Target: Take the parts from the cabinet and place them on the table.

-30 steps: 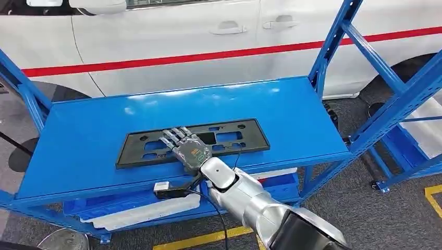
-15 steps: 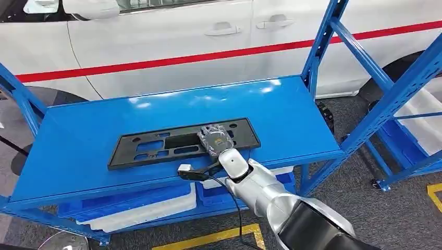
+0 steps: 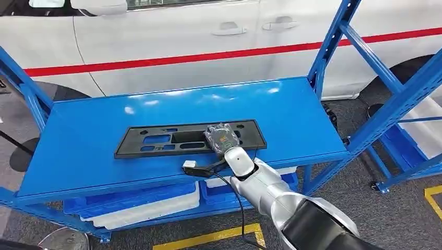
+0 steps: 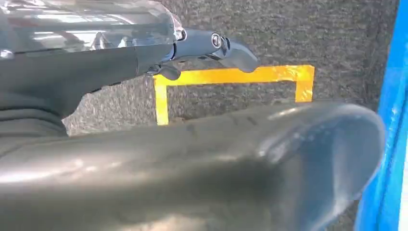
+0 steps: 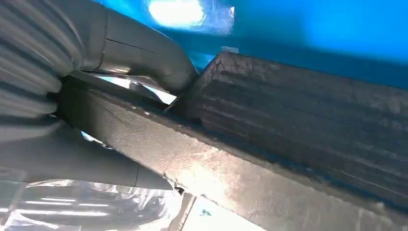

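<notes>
The right hand (image 3: 222, 138) is seen closed on the near long edge of the flat black plastic plate with cut-outs (image 3: 182, 138), thumb (image 5: 144, 53) pressed on one face and fingers under the other. The plate is laid lengthwise on the blue metal shelf (image 3: 104, 135) of the rack, towards its front edge. The left hand (image 4: 211, 45) is pictured over grey floor with fingers apart, nothing held.

A white car (image 3: 208, 41) with a red stripe stands behind the blue shelving (image 3: 312, 104). Grey carpet floor (image 3: 375, 219) carries yellow tape lines (image 3: 208, 238).
</notes>
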